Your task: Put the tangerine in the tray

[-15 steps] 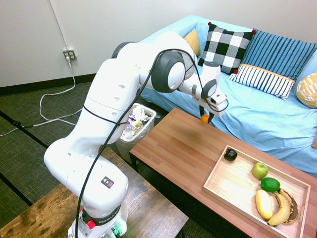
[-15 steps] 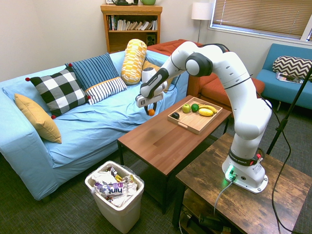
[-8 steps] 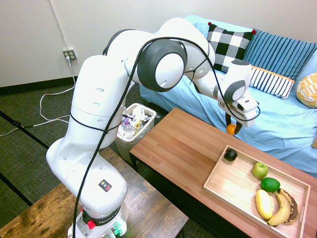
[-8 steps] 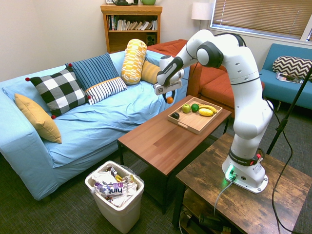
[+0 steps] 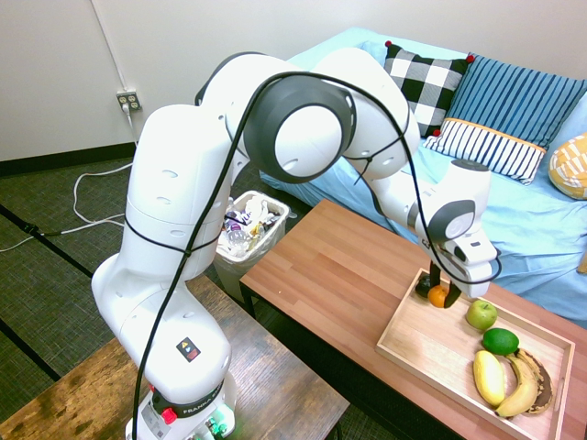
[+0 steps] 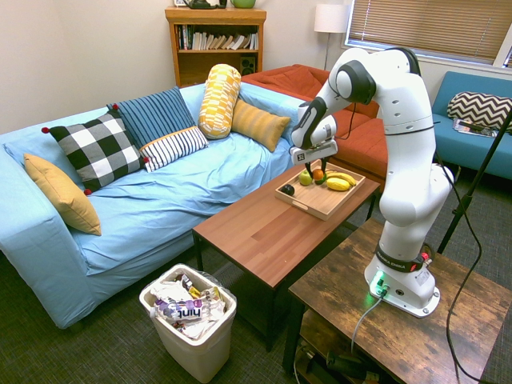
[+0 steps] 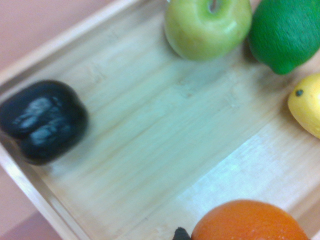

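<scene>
1. A brown wooden table (image 5: 339,266) stands in front of a blue sofa (image 5: 514,211).
2. The gripper (image 5: 442,291) points down over the near end of the tray (image 5: 431,353). Its fingers are pinching the tangerine (image 5: 437,296).
3. The tangerine is small, round and bright orange. It hangs well above the tray floor.
4. In the light wooden tray lie a dark fruit (image 7: 42,120), a green apple (image 5: 481,314), a lime (image 5: 501,341) and yellow bananas (image 5: 507,380).
</scene>
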`<act>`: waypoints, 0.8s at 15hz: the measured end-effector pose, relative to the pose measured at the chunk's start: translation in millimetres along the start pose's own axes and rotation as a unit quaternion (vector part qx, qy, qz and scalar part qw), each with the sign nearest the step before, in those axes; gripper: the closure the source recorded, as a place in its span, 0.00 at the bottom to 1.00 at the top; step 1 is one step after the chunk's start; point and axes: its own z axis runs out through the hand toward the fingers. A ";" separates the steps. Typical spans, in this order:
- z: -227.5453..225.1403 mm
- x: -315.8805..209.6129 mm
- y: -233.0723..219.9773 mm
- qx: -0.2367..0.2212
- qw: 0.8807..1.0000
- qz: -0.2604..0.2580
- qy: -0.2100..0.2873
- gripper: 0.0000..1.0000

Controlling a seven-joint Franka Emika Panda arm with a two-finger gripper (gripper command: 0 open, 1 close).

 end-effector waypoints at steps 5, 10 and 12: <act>60.2 -2.1 12.2 -0.019 1.000 0.024 -0.002 1.00; 106.0 -6.8 2.3 -0.025 0.999 0.045 -0.006 1.00; 112.4 -4.8 -5.9 -0.022 0.998 0.053 -0.007 1.00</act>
